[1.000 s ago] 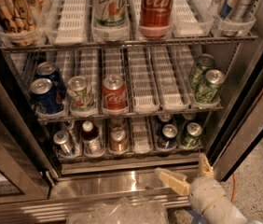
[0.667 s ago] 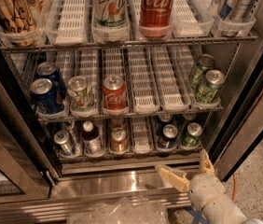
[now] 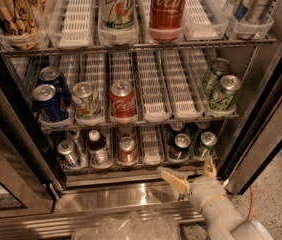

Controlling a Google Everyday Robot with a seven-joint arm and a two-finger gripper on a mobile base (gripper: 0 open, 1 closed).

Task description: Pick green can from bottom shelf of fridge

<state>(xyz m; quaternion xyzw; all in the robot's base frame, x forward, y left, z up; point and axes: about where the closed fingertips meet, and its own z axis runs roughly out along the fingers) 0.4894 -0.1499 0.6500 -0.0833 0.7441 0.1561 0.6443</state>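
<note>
The green can (image 3: pixel 204 144), dark green with a silver top, stands at the front of the rightmost lane of the bottom shelf (image 3: pixel 151 149) in the fridge (image 3: pixel 259 114). A dark blue can (image 3: pixel 180 148) stands just left of it. My gripper (image 3: pixel 192 173) is open, low in front of the shelf's steel rail, just below and slightly left of the green can and not touching it. One pale finger (image 3: pixel 174 179) points left; the other (image 3: pixel 210 166) rises just under the can.
The bottom shelf also holds a silver can (image 3: pixel 68 153), a dark bottle (image 3: pixel 97 148) and a brown can (image 3: pixel 127 150). The middle shelf holds blue cans (image 3: pixel 48 101), a patterned can (image 3: pixel 87 100), a red can (image 3: pixel 123 101) and green cans (image 3: pixel 221 89). Crumpled plastic (image 3: pixel 126 226) lies below.
The gripper has moved forward and a little left, closer to the bottom shelf's front rail and the green can. The cans have not moved.
</note>
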